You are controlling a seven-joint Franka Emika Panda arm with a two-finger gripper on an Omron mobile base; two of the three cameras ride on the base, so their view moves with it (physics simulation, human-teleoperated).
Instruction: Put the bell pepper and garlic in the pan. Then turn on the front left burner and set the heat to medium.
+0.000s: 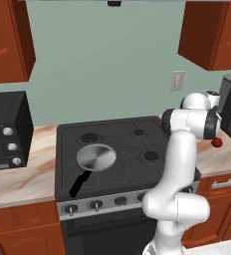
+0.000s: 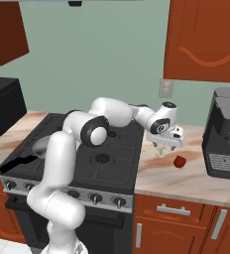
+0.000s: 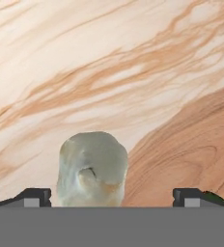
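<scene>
- Your gripper [image 2: 164, 147] hangs over the marble-patterned counter [image 2: 186, 181] to the right of the stove [image 1: 112, 144], pointing down, its fingers spread wide with nothing pinched between them.
- In the hand view you see the two dark, blocky fingertips [image 3: 34, 197] standing far apart at the bottom, with the garlic [image 3: 92, 169] between them, nearer the left tip than the right.
- The garlic is a lumpy cream-white bulb with a faint greenish cast and soft ridges; it sits on the counter, and you cannot tell whether either tip touches it.
- From the right base view the garlic [image 2: 161, 150] shows pale just under the hand, largely covered by it.
- The bell pepper [image 2: 179, 161] is a small glossy red lump lying on the counter near the garlic, on the side away from the stove; from the left base view it [image 1: 216, 142] peeks out beside the arm's dark joint.
- The pan [image 1: 96, 157] is round, shallow and mirror-bright silver, resting on the stove's front left burner with its straight black handle [image 1: 79, 183] pointing toward the front edge and the knobs [image 1: 95, 204].
- The counter surface reads as smooth cream stone with sweeping tan and rust veins.
- A dark boxy coffee machine [image 2: 226, 139] stands on the counter beyond the pepper, and a black microwave [image 1: 5, 130] sits to the left of the stove.
</scene>
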